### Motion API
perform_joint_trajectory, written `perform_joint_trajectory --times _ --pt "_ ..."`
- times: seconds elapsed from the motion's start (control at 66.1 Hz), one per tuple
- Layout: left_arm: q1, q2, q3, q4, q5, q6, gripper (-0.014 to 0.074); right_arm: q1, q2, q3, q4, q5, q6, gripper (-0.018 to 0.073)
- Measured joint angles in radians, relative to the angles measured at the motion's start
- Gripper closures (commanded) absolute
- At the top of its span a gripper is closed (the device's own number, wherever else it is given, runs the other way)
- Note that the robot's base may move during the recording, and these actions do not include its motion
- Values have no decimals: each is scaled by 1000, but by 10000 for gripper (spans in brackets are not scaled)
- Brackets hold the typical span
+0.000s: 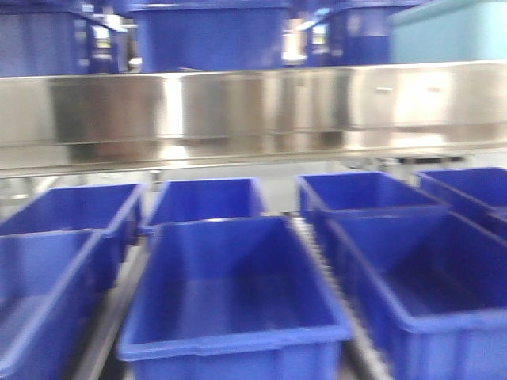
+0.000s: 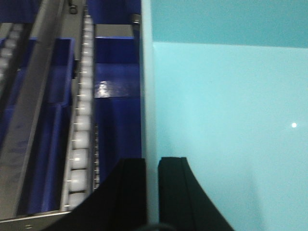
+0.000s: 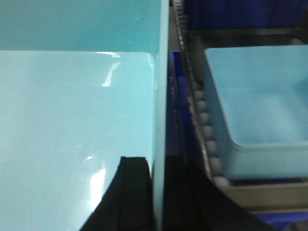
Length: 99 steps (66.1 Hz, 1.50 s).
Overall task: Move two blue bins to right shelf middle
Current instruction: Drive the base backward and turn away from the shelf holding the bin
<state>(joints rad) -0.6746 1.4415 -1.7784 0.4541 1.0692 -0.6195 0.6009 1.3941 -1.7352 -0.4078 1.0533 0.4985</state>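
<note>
Pale aqua bin (image 2: 226, 106): rectangular, smooth glossy plastic. Left gripper (image 2: 152, 166) pinches its thin left wall and right gripper (image 3: 157, 166) pinches the right wall. The right wrist view shows the second pale aqua bin (image 3: 255, 110), on a roller track (image 3: 207, 130). The front view adds a reflective steel beam (image 1: 253, 107) above royal-blue bins (image 1: 234, 293).
</note>
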Motion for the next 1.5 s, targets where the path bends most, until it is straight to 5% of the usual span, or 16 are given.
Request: perform_joint_trajectory --times 1.497 --pt "0 0 0 2 -7 0 707 0 0 0 -2 -2 0 718"
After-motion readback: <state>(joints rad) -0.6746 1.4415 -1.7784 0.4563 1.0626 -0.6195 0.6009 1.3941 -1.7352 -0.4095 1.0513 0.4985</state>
